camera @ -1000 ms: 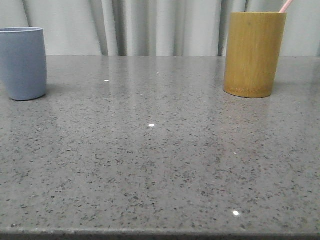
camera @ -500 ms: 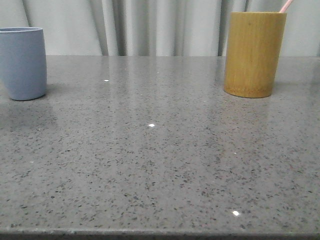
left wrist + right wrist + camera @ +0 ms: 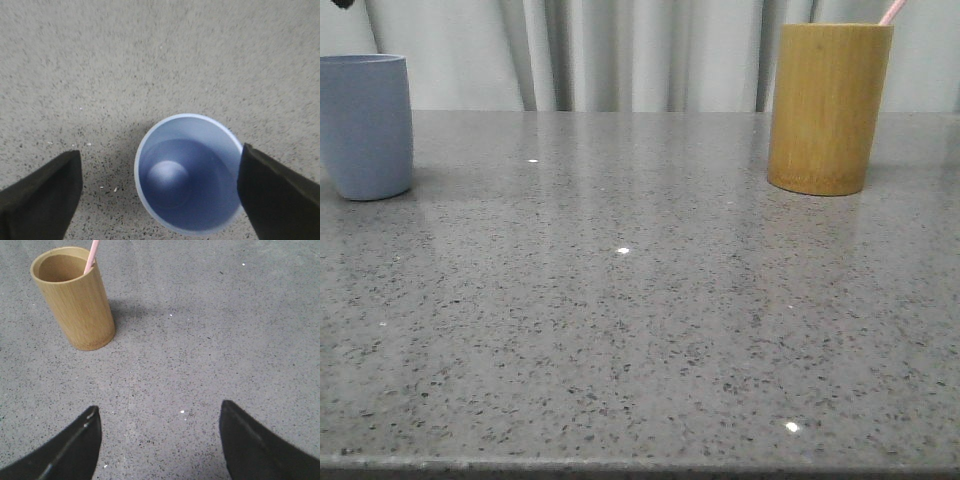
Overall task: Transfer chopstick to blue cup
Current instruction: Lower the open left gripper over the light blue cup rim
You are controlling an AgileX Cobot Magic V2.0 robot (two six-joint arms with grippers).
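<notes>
Front view gives you the grey speckled stone worktop [image 3: 640, 320] as the biggest thing, with pale pleated curtains [image 3: 620, 55] hanging behind its far edge. On the right of it you see the tall yellow-brown bamboo cylinder [image 3: 828, 108], upright, and well apart from it on the far left stands the matte pale blue-grey tumbler [image 3: 365, 125], also upright and cut off by the picture's edge. A thin pale pink chopstick [image 3: 892, 12] pokes out of the bamboo cylinder at its right rim, leaning outward; you see just its tip in this view. A small dark shape sits in the upper left corner above the tumbler; it may be part of the left arm, but too little shows to say.

From the left wrist view you look straight down into the blue cup [image 3: 187, 175], whose inside is bare down to its rounded base. Your left pincer [image 3: 160, 195] has its two dark fingers [image 3: 40, 195] spread wide, one on each side of the cup; the one finger overlaps the rim in the picture, though you cannot tell whether it touches.

From the right wrist view your right pincer [image 3: 160, 440] is likewise spread wide over bare worktop, holding nothing. The bamboo cylinder [image 3: 75, 297] stands well off from it, with the chopstick [image 3: 91, 256] resting inside against the rim.
</notes>
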